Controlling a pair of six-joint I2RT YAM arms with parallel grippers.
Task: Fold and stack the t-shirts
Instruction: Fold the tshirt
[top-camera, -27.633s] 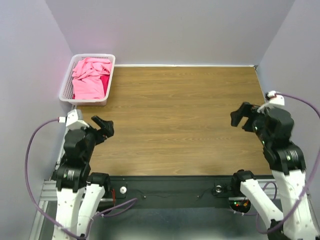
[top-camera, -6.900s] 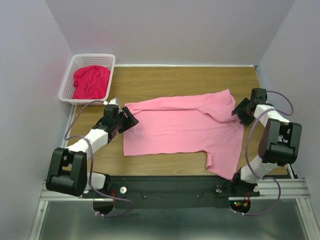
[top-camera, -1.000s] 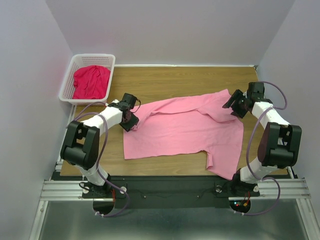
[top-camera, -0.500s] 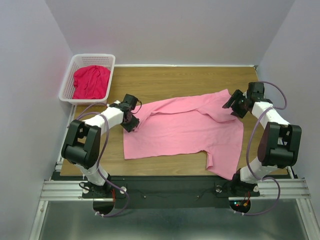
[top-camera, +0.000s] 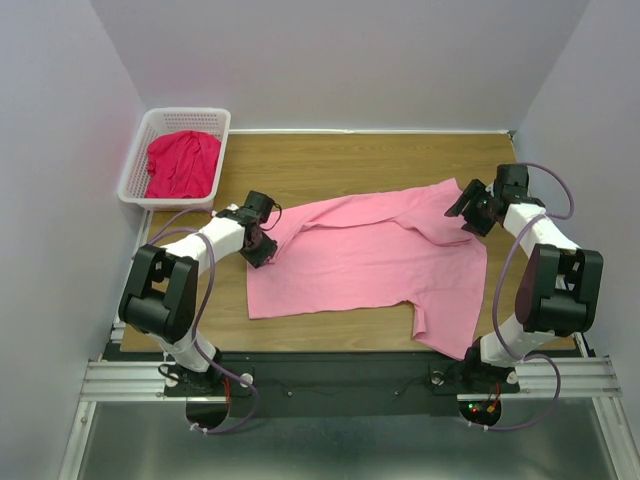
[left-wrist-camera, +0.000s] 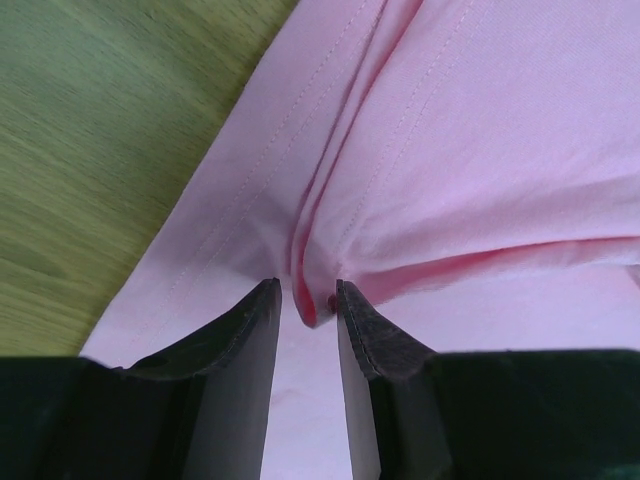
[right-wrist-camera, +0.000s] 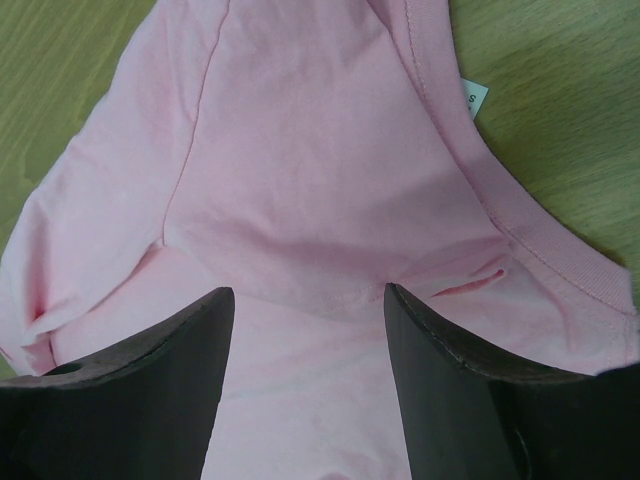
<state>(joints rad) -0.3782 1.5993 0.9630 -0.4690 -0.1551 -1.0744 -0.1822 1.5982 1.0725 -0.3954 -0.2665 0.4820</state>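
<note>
On bench (top-camera: 380, 165) centre: pink tee (top-camera: 370, 255) spread flat-ish, rumpled, w/ creases. Crimson tee (top-camera: 183, 163) crumpled in basket (top-camera: 135, 172), far left. Left end effector (left-wrist-camera: 308, 300) part open around pink tee's edge fold; right end effector (right-wrist-camera: 310, 300) fingers apart over its right end.

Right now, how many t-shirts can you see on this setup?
2. A pink shirt lies spread on the table between the two arms. A red shirt sits bunched in the white basket at the far left corner. Another could be hidden under it.
</note>
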